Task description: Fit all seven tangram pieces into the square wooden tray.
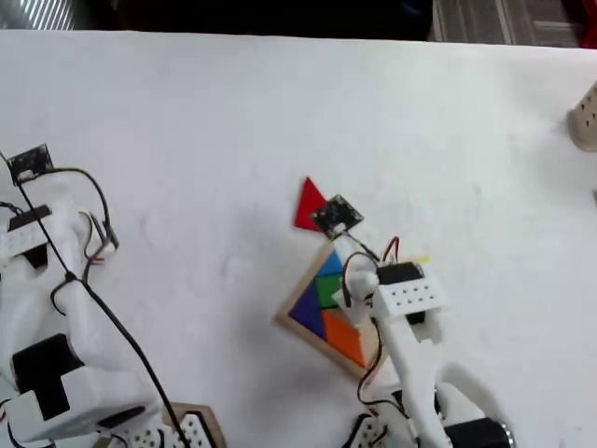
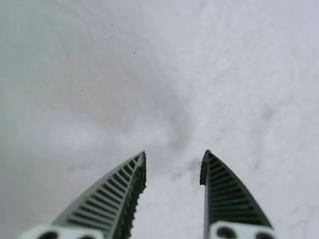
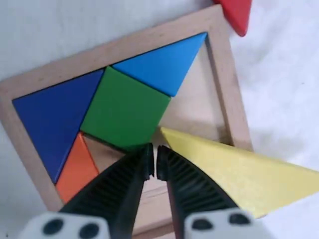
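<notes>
My right tool (image 3: pixel 154 162), tips together on nothing, sits beside the yellow triangle (image 3: pixel 234 169), which lies tilted across the wooden tray (image 3: pixel 119 47) rim; I judge it needs nudging flat. My left tool (image 2: pixel 175 153) hangs apart over bare tabletop (image 2: pixel 149 74).

Robotics lab or maker's test bench, by the look of it. Wide tabletop (image 1: pixel 233 112) draped in plain white cloth. Two white plastic robot arms at the near edge, left arm (image 1: pixel 56 373) and right arm (image 1: pixel 410 308), with loose black cable (image 1: pixel 103 313) and a bare circuit board (image 1: pixel 30 162) exposed. Wooden tray (image 1: pixel 283 319) of coloured shapes beneath the right arm. Perforated beige block (image 1: pixel 584 117) at the right edge.
</notes>
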Controlling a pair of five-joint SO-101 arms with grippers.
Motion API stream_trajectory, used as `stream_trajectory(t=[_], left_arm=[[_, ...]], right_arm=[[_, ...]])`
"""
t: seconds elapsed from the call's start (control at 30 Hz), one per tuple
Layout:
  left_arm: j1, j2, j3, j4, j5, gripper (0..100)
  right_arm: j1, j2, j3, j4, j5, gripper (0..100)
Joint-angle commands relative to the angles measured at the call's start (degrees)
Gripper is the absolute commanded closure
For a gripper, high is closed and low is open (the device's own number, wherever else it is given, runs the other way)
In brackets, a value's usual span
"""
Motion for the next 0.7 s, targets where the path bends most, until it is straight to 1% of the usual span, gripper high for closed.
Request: stream_trajectory(t=[0.0, 0.27, 0.37, 0.5, 0.57, 0.67], left_arm=[[0.4, -0.3, -0.4, -0.8, -0.7, 81], [0.4, -0.3, -0.4, -0.8, -0.7, 81], [0.4, -0.3, -0.4, -0.8, -0.7, 81], [0.4, -0.3, -0.4, -0.9, -0.7, 81], [0.4, -0.3, -0.4, -0.9, -0.7, 81], [0.4, -0.3, -0.4, -0.9, -0.7, 81]], right_arm=[[-0.2, 2.8, -5.7, -1.3, -1.1, 98.1], [-0.5, 9.7, -15.7, -1.2, -1.3, 98.1], [0.0, 10.2, -19.0, 0.0, -3.4, 98.1], [2.9, 6.4, -23.8, 7.1, -3.4, 98.1], [4.5, 3.6, -24.8, 10.9, -2.0, 98.1], [3.5, 0.8, -22.9, 17.1, -0.3, 98.1]])
